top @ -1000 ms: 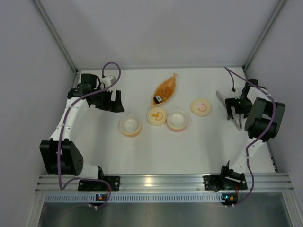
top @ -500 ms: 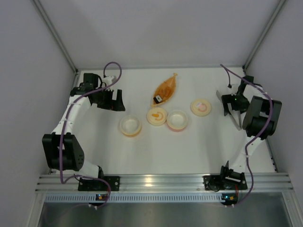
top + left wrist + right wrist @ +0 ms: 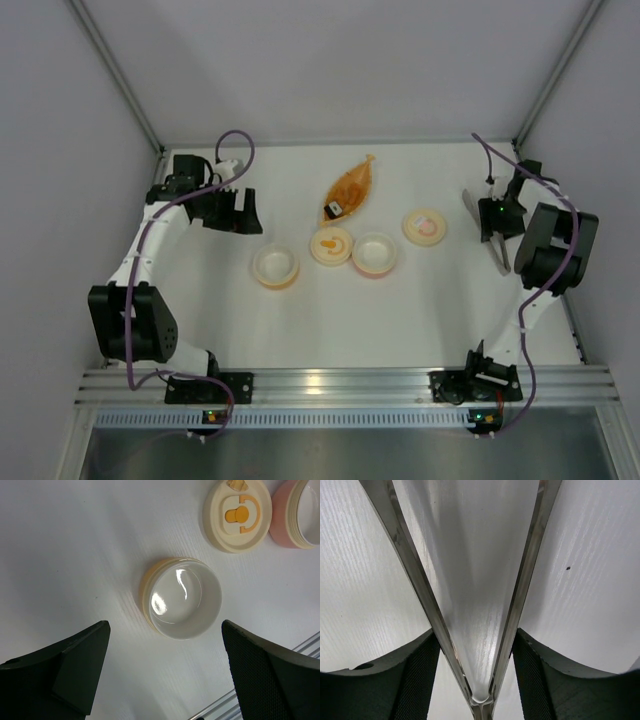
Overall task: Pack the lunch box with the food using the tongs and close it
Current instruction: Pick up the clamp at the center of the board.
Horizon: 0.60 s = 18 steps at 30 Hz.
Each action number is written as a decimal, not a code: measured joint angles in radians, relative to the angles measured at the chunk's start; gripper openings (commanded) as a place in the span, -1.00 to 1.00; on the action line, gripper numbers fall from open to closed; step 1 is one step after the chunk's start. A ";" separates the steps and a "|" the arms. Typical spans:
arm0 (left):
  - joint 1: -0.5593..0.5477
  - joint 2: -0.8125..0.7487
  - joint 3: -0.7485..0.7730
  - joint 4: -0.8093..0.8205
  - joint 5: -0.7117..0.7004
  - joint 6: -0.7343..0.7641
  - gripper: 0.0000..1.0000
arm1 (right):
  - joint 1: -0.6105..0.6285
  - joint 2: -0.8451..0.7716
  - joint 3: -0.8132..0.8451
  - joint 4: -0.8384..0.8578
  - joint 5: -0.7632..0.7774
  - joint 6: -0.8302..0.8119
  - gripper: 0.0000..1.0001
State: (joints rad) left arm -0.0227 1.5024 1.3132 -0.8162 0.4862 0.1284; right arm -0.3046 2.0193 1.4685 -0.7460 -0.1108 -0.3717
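R gripper (image 3: 492, 226) sits well right of the leaf tray (image 3: 352, 183). Its fingers (image 3: 417, 680) press vs. both outer edges of the tongs (image 3: 481, 705) near the joined end, so it's clamped on them (tongs rest on the table (image 3: 420, 310), arms splayed in a V). L gripper (image 3: 240, 213) hangs left of the tray, jaws wide apart. Its cam looks down on the yellow bowl (image 3: 182, 597), which stands nearer than the tray and a bit left. Black block (image 3: 335, 209) w/ white patch lies on the tray's near end. Just nearer than the tray stands the cream lid (image 3: 331, 245) w/ orange handle, pink bowl (image 3: 375, 253) just beside it on the right. Second lid (image 3: 426, 226) lies btwn tray and tongs.
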 measured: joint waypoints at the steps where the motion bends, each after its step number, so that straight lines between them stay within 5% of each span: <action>1: 0.000 -0.003 0.000 0.000 -0.001 0.000 0.96 | -0.003 -0.001 0.000 -0.005 -0.008 0.000 0.12; 18: 0.002 -0.076 0.000 -0.019 -0.009 -0.002 0.96 | -0.013 -0.165 0.177 -0.217 -0.143 -0.031 -0.08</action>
State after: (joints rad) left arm -0.0212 1.4261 1.3132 -0.8356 0.4770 0.1268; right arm -0.3176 1.8545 1.6455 -0.9630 -0.2535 -0.4026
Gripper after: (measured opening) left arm 0.982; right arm 0.479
